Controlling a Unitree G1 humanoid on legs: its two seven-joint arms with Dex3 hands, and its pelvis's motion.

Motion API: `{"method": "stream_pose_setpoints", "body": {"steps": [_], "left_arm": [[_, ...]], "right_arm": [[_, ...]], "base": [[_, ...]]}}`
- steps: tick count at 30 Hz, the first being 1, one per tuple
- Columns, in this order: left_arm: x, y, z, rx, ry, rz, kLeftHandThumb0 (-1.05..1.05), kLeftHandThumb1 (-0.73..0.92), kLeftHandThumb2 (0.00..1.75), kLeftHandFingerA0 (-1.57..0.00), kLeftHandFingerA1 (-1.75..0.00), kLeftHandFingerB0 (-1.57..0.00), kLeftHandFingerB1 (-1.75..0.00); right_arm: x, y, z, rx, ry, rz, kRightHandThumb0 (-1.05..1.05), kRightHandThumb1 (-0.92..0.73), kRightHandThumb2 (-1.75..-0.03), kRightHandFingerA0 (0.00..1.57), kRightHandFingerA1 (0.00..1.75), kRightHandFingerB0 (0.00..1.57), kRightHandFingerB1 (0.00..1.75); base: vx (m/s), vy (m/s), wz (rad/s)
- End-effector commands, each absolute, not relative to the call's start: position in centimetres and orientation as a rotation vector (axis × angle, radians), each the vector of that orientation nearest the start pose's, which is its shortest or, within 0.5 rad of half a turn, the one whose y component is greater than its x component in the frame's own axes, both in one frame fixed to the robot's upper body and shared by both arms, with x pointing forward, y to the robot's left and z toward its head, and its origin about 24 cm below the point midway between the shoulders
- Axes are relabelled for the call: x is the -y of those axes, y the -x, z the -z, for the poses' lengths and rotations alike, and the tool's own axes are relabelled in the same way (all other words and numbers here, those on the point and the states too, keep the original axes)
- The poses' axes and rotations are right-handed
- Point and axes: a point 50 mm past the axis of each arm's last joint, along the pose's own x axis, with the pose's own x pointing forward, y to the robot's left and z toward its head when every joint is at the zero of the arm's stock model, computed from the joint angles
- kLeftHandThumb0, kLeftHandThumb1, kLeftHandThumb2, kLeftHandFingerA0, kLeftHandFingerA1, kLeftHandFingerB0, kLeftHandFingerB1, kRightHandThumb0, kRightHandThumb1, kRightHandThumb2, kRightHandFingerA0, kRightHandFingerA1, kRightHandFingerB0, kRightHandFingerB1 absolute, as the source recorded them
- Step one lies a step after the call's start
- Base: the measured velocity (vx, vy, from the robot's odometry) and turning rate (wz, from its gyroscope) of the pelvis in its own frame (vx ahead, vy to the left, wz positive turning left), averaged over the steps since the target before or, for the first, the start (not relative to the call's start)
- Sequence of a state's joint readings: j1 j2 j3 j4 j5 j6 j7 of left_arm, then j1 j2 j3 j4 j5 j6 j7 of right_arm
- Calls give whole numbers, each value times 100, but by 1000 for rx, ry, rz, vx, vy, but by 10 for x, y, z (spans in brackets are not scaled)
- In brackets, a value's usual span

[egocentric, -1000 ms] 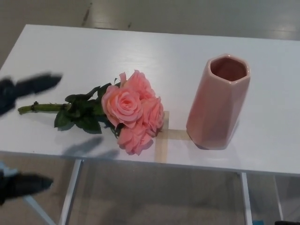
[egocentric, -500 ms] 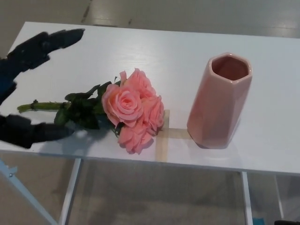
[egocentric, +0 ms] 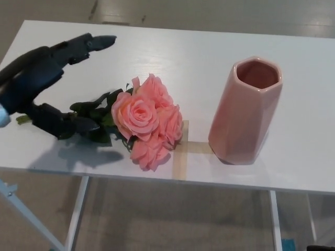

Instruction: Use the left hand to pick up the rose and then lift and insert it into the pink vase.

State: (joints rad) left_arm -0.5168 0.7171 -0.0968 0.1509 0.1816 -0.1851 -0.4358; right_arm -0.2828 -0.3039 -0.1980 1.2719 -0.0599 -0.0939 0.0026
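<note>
Rose (egocentric: 144, 123) flat on table (egocentric: 188, 57), vase (egocentric: 245, 111) at 3 o'clock; left hand (egocentric: 44, 86) spread over stem, holding nothing.

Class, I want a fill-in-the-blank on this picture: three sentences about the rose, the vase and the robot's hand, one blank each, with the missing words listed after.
1. The rose lies on its ____ on the white table.
2. The pink vase stands upright and holds ____.
3. The left hand is ____, its fingers spread above the stem.

Missing words: side; nothing; open
</note>
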Motion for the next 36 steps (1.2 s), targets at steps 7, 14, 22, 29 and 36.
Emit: {"method": "stream_pose_setpoints", "body": {"steps": [7, 14, 22, 29, 36], "left_arm": [[-211, -359, -152, 55, -1414, 352, -53, 36, 70, 0, -2, -9, -19], [-212, -366, -132, 10, -1428, 347, -50, 34, 71, 0, -9, -8, -24], [-205, -368, -113, -40, -1406, 359, -50, 34, 70, 0, -7, -9, -23], [-189, -373, -108, -52, -1410, 378, -50, 34, 71, 0, -9, -4, -22], [-182, -374, -109, -20, -1423, 392, -51, 34, 73, 0, -12, 0, -23]], "right_arm": [[278, -193, 111, -886, 161, 295, -30, -68, -60, 63, 49, 55, 44], [277, -195, 111, -881, 168, 291, -29, -68, -60, 62, 48, 55, 44], [275, -192, 112, -886, 169, 284, -30, -68, -60, 62, 48, 55, 44], [274, -194, 112, -882, 171, 287, -30, -68, -59, 64, 49, 55, 44], [275, -195, 111, -879, 172, 287, -30, -68, -59, 64, 49, 55, 44]], "base": [[0, 0, 0], [0, 0, 0], [0, 0, 0], [0, 0, 0], [0, 0, 0]]}}
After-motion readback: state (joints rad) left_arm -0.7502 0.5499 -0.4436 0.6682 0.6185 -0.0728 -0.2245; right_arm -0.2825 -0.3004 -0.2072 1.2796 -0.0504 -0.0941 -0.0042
